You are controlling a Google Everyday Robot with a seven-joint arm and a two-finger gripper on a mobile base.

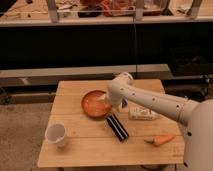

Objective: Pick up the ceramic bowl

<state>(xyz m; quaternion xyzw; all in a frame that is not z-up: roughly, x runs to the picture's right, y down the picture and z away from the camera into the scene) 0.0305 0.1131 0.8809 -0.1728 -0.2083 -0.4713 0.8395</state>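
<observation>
From the single camera view, the ceramic bowl (91, 104) sits flat on the wooden table (75, 152), toward the back and middle of it. The robot's arm (150, 102) reaches in from the right, and the gripper (106, 101) hangs over the bowl's right rim, its jaws spread apart with nothing in them. Whether a finger touches the rim, I can't make out.

A white cup (56, 134) stands well apart at the front left. A black bar (117, 127) lies just in front of the bowl, with a white bottle (141, 114) and a carrot (161, 140) to the right.

The reach looks nearly done to me. Closing on the rim and lifting are left.
</observation>
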